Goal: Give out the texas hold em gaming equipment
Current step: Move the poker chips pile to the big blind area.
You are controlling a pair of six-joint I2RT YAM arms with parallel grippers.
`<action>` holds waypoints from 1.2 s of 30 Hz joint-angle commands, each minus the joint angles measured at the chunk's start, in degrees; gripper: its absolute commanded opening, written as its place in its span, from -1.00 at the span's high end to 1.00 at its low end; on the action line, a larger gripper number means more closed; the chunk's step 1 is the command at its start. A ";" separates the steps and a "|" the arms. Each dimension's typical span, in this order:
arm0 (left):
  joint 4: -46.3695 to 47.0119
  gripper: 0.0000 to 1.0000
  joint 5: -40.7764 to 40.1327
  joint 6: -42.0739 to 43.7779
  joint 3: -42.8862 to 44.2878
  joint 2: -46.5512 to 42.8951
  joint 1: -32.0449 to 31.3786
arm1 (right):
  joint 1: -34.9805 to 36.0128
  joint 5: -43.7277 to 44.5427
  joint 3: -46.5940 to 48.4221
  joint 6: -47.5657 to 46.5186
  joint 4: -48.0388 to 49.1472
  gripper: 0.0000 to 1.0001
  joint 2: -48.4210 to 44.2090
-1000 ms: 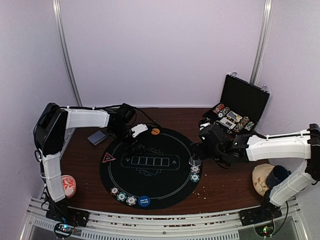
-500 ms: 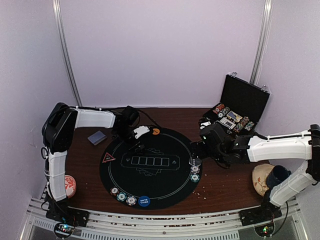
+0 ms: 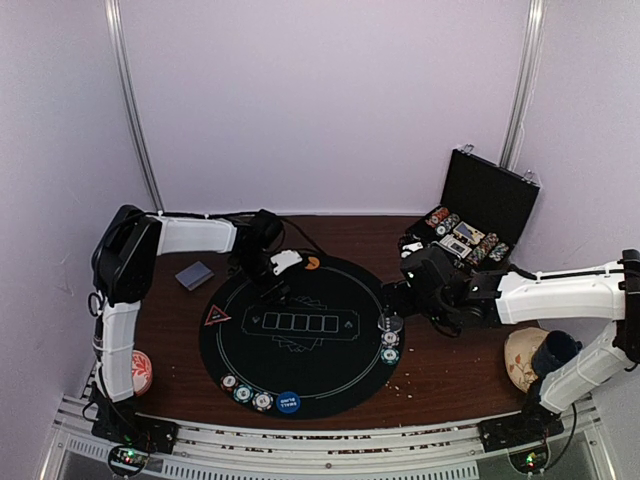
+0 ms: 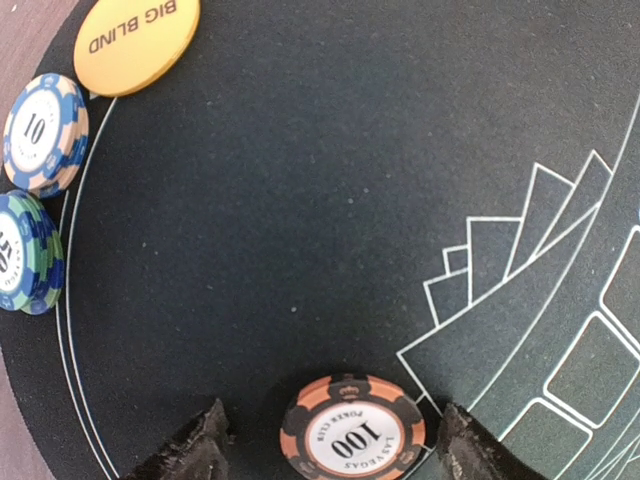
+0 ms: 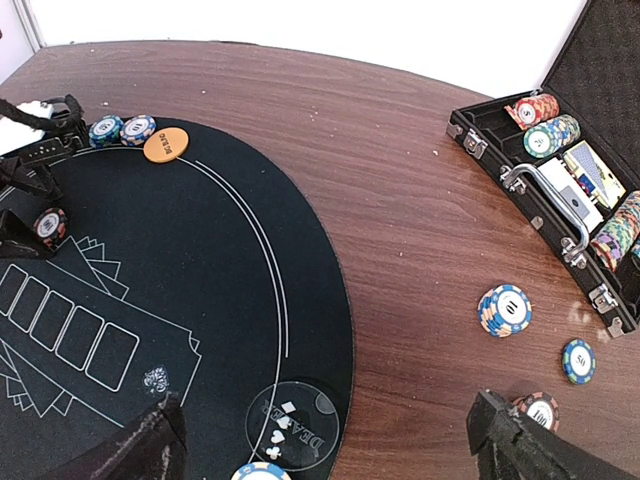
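My left gripper [image 4: 335,455] is open low over the round black mat [image 4: 300,200]. An orange-and-black 100 chip [image 4: 352,435] lies flat on the mat between its fingertips, with a gap on each side. The orange Big Blind button [image 4: 137,42], a blue 10 chip [image 4: 45,133] and a green-blue chip stack [image 4: 30,265] lie near the mat's rim. From above, my left gripper [image 3: 274,290] is at the mat's far left. My right gripper [image 5: 330,455] is open and empty above the clear dealer button [image 5: 292,425] at the mat's right edge.
The open chip case [image 3: 470,225] stands at the back right, with loose chips [image 5: 504,310] on the wood beside it. The card deck [image 3: 194,275] and red triangle marker [image 3: 217,316] are on the left. More chips [image 3: 243,393] and a blue button [image 3: 288,402] lie near the mat's front. Patterned dishes [image 3: 520,365] flank the arms.
My left arm has swung to the right and its gripper has shifted slightly right over the mat's far-left part. My right arm has barely moved.
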 commanded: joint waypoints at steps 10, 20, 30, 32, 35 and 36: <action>-4.66 -0.23 -4.19 0.79 -0.01 3.28 -1.31 | -0.13 1.17 -1.14 0.46 0.73 -1.00 -2.48; -4.93 -0.22 -7.15 0.82 -1.16 2.36 -1.27 | -0.15 1.19 -1.25 0.55 0.87 -1.00 -2.32; -5.12 -0.15 -9.86 0.30 -1.01 2.62 -1.10 | -0.08 1.34 -1.23 0.61 0.89 -1.00 -2.22; -5.26 -0.11 -9.92 0.30 -0.86 2.70 -1.02 | -0.10 1.39 -1.25 0.64 0.97 -1.00 -2.18; -5.54 0.03 -9.66 0.35 -0.85 2.88 -0.86 | -0.14 1.39 -1.31 0.72 0.98 -1.00 -2.13; -5.68 0.04 -9.78 0.40 -0.89 2.94 -0.78 | -0.13 1.35 -1.32 0.72 0.98 -1.00 -2.13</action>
